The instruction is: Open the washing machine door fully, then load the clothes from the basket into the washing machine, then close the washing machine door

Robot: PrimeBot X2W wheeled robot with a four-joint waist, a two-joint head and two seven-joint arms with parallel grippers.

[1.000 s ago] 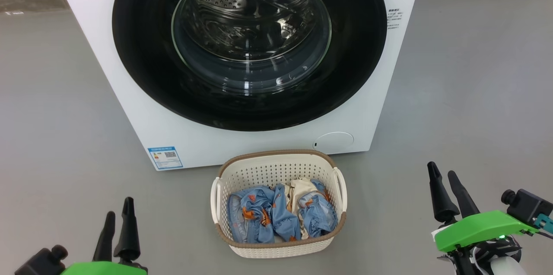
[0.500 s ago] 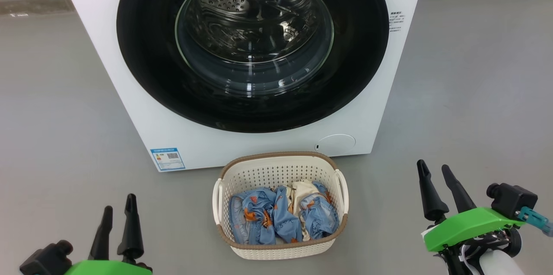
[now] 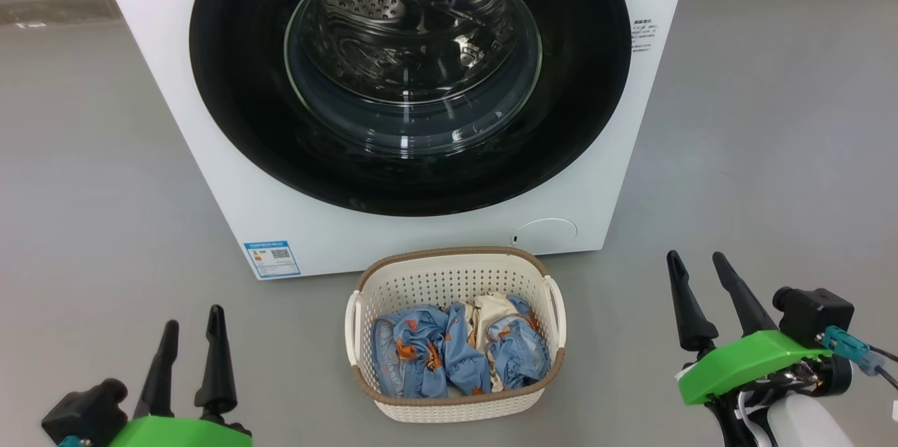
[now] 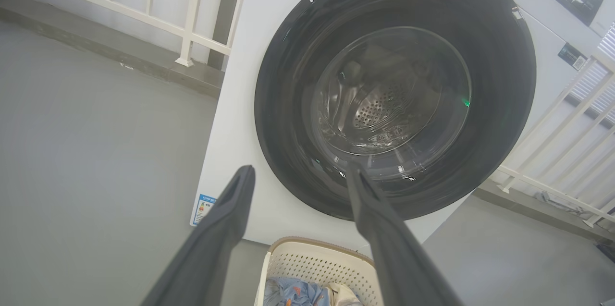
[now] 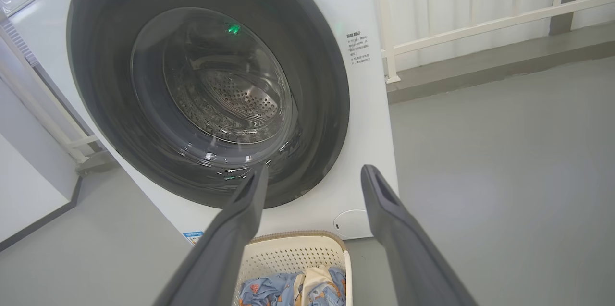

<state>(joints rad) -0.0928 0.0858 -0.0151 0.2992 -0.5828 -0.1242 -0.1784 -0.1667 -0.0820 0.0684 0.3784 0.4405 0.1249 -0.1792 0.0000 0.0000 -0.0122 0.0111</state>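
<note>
One washing machine (image 3: 175, 82) stands on the grey floor (image 3: 772, 152). Its one washing machine door (image 3: 231, 103) is shut flush against the front. One blue label (image 3: 272, 259) and one round cap (image 3: 544, 231) sit below it. One basket (image 3: 456, 254) rests on the floor just before the machine. It holds the clothes (image 3: 435, 356), blue printed pieces and cream fabric, too tangled to count. Two grippers: left gripper (image 3: 194, 317) and right gripper (image 3: 696, 255), each with two fingers spread apart, empty, flanking the basket, well clear of it.
</note>
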